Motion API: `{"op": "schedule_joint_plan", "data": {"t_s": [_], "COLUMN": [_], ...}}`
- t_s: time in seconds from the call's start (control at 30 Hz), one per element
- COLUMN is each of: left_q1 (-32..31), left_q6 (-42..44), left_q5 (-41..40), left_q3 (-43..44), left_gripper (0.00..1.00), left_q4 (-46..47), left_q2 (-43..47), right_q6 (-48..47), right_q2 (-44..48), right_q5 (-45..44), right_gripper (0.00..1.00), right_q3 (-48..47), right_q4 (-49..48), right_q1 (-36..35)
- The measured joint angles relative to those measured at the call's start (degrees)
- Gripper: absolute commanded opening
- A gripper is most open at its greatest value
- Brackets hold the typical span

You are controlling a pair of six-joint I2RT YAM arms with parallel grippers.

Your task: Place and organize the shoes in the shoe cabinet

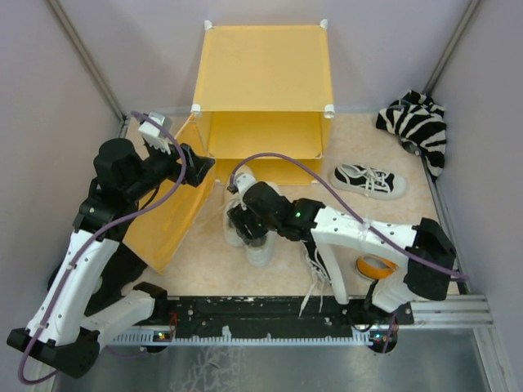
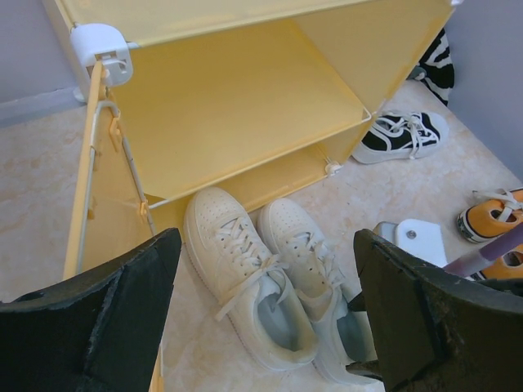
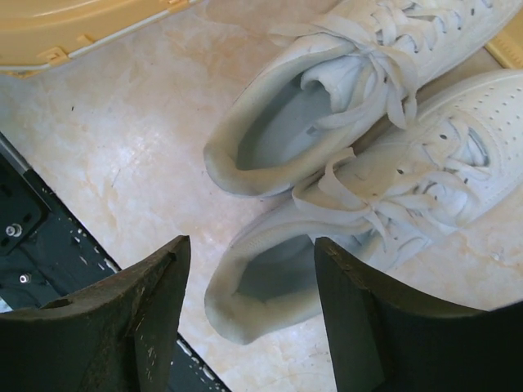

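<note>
The yellow shoe cabinet (image 1: 261,73) stands at the back, its door (image 1: 172,220) swung out to the left and its inner shelf (image 2: 245,122) bare. A pair of off-white shoes (image 1: 260,251) lies side by side on the floor in front of it, toes toward the cabinet. My right gripper (image 3: 249,253) hangs open just above the heel of one off-white shoe (image 3: 392,188), holding nothing. My left gripper (image 2: 265,245) is open too, up by the door's top edge, one finger over the door panel. A black shoe (image 1: 368,181) lies to the right. Orange shoes (image 2: 490,216) show near my right arm.
A zebra-striped fabric bundle (image 1: 418,124) sits in the back right corner. An orange shoe lies under my right arm near the front rail. Grey walls close in on both sides. Loose white laces trail by the right arm's base.
</note>
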State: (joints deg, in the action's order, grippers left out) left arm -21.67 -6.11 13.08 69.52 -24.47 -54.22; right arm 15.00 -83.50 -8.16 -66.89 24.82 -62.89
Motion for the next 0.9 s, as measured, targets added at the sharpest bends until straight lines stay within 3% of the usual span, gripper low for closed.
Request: {"op": "schedule_joint_plan", "data": {"t_s": [0.27, 0.47, 0.63, 0.9], "left_q1": [0.0, 0.0, 0.0, 0.0], "left_q6": [0.2, 0.2, 0.15, -0.28], "left_q5": [-2.03, -5.6, -6.71, -6.6], "left_q3": [0.0, 0.09, 0.11, -0.02], "left_gripper": [0.93, 0.93, 0.93, 0.93], "left_q4": [0.0, 0.44, 1.09, 2.86], "left_q2": [1.11, 4.24, 4.37, 4.35], "right_q6": [-2.01, -3.5, -2.32, 8.0], "right_q2": [-5.81, -5.09, -1.4, 2.01], "right_q5": [3.28, 1.81, -2.78, -8.28], "right_gripper": [0.59, 0.58, 0.57, 0.55], "right_q3": [0.37, 3.26, 4.09, 0.9], "right_q4": [-6.03, -10.75, -8.09, 2.73], "right_q1": [0.0, 0.02, 0.46, 1.09]}}
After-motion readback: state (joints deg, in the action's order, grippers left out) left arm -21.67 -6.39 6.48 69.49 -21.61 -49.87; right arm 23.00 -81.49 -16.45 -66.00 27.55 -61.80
